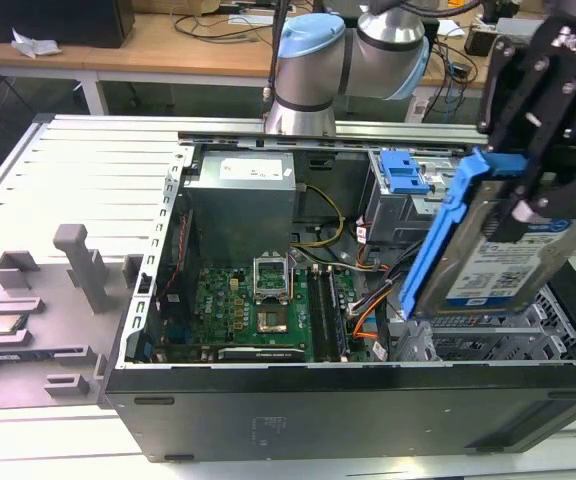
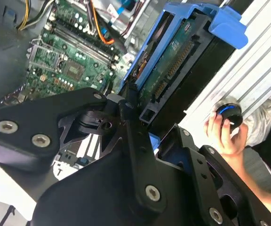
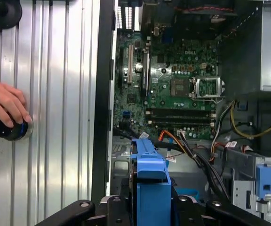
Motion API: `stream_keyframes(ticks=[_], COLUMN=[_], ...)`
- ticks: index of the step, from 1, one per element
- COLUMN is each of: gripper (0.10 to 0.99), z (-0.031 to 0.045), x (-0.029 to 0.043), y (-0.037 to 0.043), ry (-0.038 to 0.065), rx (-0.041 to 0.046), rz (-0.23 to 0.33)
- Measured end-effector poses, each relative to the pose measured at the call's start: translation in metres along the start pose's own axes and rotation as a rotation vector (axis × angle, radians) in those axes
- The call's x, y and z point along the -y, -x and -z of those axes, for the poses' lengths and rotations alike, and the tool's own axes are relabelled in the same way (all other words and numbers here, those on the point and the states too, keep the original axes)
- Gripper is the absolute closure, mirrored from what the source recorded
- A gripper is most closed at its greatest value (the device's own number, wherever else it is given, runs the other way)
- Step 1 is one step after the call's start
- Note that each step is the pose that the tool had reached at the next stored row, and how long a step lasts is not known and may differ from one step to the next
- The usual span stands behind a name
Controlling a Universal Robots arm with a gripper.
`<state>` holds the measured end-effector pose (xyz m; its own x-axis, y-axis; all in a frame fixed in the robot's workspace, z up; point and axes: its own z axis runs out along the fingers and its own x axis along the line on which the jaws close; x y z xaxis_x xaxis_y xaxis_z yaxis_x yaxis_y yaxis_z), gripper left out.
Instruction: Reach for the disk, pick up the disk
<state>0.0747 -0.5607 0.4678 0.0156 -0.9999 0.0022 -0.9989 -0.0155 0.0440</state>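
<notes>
The disk [image 1: 503,265] is a silver-grey drive with a white-and-blue label and blue side rails. It hangs tilted above the exterior view's right end of the open computer case [image 1: 268,410]. My black gripper [image 1: 530,200] is shut on its upper end, with a finger on each flat side. In the second wrist view the disk [image 2: 173,66] shows edge-on with its connector row, clamped in the gripper [image 2: 142,120]. In the first wrist view its blue rail [image 3: 149,183] rises from between the gripper's fingers [image 3: 81,207] over the case.
Below lie the green motherboard [image 1: 258,305], the grey power supply [image 1: 243,195], orange and yellow cables [image 1: 363,310], and a blue latch on a metal drive cage [image 1: 403,175]. A grey fixture [image 1: 38,320] sits on the ribbed table. A person's hand [image 3: 3,101] rests on a black knob [image 3: 11,129].
</notes>
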Motion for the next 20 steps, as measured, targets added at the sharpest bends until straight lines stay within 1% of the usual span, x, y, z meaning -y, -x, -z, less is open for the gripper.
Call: stream_keyframes(ticks=[1, 3, 5, 7, 8, 15, 16, 20], gripper=[0.718, 0.718, 0.718, 0.718, 0.718, 0.718, 0.718, 0.718], z=[0.0001, 0.0007, 0.0011, 0.0014, 0.0018, 0.0027, 0.0026, -0.0008], x=[0.004, 0.0162, 0.0256, 0.0334, 0.0419, 0.0611, 0.0624, 0.0628], y=[-0.0001, -0.0003, -0.0004, -0.0005, -0.0007, -0.0009, -0.0009, -0.001], ry=[0.0, 0.0, 0.0, 0.0, 0.0, 0.0, 0.0, 0.0], rx=[0.0001, 0.0, 0.0, 0.0001, 0.0, 0.0, 0.0001, 0.0], rz=[0.0, 0.0, 0.0, 0.0, 0.0, 0.0, 0.0, 0.0])
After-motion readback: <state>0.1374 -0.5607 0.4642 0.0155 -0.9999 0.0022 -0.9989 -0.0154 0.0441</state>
